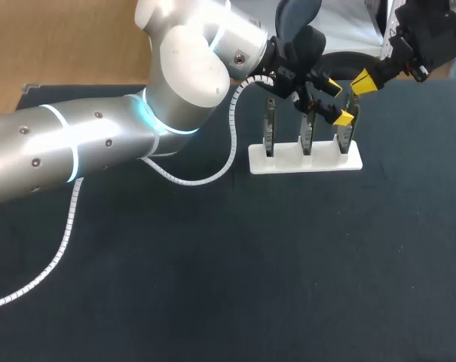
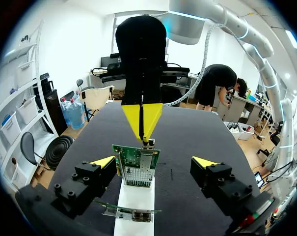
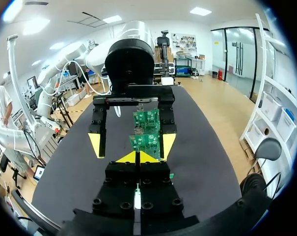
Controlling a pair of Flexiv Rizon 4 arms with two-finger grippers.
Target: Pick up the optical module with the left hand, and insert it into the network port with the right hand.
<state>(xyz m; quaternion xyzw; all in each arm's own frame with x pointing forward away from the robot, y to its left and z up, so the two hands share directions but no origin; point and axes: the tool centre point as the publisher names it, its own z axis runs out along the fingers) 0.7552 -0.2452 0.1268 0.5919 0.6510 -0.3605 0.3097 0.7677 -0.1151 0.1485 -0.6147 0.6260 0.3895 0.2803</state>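
Table: a dark cloth-covered table (image 1: pixel 235 286) carries everything.
Left arm: the silver left arm (image 1: pixel 84 139) comes in from the left and reaches past the middle to the rack. A white coiled cable (image 1: pixel 62 234) trails from it over the table.
Rack: a white rack (image 1: pixel 303 161) lies on the far right part of the table, with three boards standing upright in a row in it.
Left board: the left board (image 1: pixel 269 130) stands free, with nothing touching it.
Middle board: the middle board (image 1: pixel 307 136) stands just beside the left gripper's body.
Left gripper: the left gripper (image 1: pixel 336 101) hangs over the rack's right end. Its jaws are spread wide, one yellow tip on each side of the right board and neither touching it.
Right board: the green right board (image 2: pixel 136 166) stands upright in the rack between those wide jaws, with a grey metal part on its face.
Optical module: I cannot pick it out for sure. A small metal stub (image 2: pixel 149 142) sticks up from the right board's top edge.
Right gripper: the right gripper (image 2: pixel 142 124) comes down from the far right corner. Its jaws are closed tip to tip, and the point rests at the stub. Whether they pinch anything, I cannot tell.
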